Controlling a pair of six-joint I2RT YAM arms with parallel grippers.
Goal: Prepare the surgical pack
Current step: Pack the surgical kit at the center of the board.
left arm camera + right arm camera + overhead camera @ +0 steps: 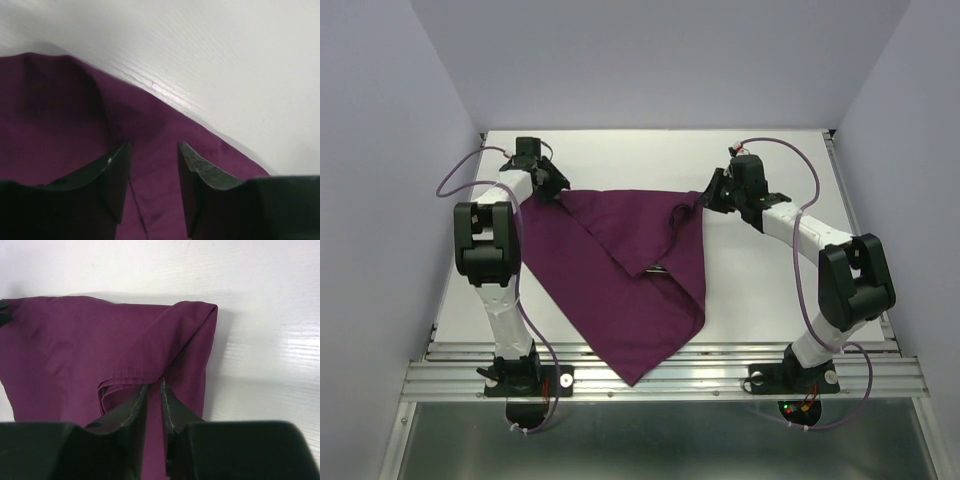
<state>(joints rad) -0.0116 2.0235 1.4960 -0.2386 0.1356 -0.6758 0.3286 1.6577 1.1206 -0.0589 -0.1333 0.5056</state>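
Wrap (620,280) lay folded mid-table (760,290), a bit of something light and metallic showing between the folds. Right gripper (154,386), reaching inward, pinched the wrap's right corner tight. Left gripper (154,150) hung over the left corner, jaws apart, gripping nothing.

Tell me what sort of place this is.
Probably a robotics lab test cell, not a real operating room. Plain pale walls box in a white table. A left arm and a right arm are bolted to a metal rail, working a purple cloth.
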